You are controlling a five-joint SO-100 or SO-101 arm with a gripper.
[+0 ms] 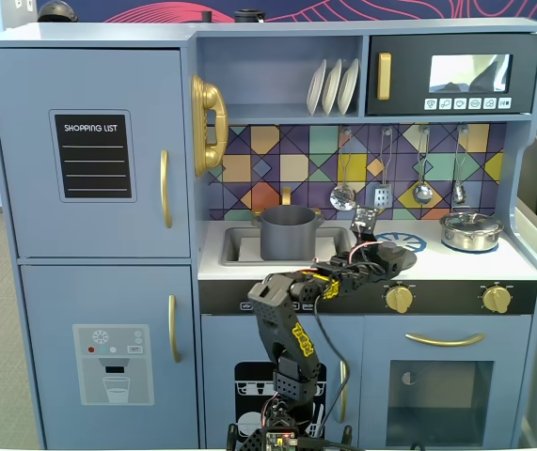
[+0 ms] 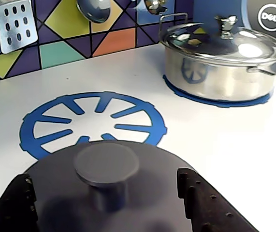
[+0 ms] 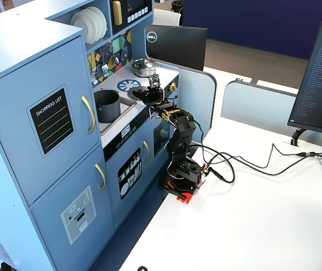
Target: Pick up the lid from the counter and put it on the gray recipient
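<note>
Wrist view: matte round lid [image 2: 104, 193], seemingly flat

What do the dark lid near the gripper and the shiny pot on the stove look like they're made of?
The lid looks like matte dark-gray plastic or painted wood: dull, no reflections, so it's hard to say which. The shiny pot looks like polished steel with mirror-like highlights; its cover seems to be clear glass with a metal knob.

lid [image 2: 106, 193]: near edge cut off, wrist view | gripper [image 2: 113, 203]: fingertips in frame | steel pot [image 2: 222, 67]: right handle cropped
</note>
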